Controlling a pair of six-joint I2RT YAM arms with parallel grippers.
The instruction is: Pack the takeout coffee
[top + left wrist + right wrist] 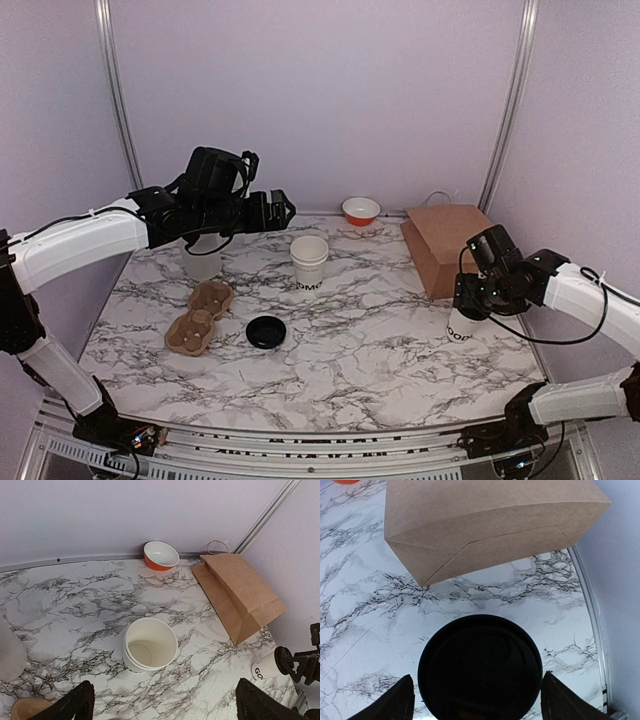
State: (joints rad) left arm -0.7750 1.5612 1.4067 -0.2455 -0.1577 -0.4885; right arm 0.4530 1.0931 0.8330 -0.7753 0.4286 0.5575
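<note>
Room lies open across the lower middle of the white marbled table (380,370), while the white paper takeout cup with a round black plastic lid (480,667) stands near its right edge, just below the brown paper bag (445,245). From the right wrist the lid hides the cup's body, centred between the right jaws, which straddle it; whether they touch it I cannot tell. Left jaws gape wide, empty, at upper left.

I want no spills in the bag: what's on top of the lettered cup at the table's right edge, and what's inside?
A round black lid covers the takeout coffee cup; its contents are hidden.
</note>
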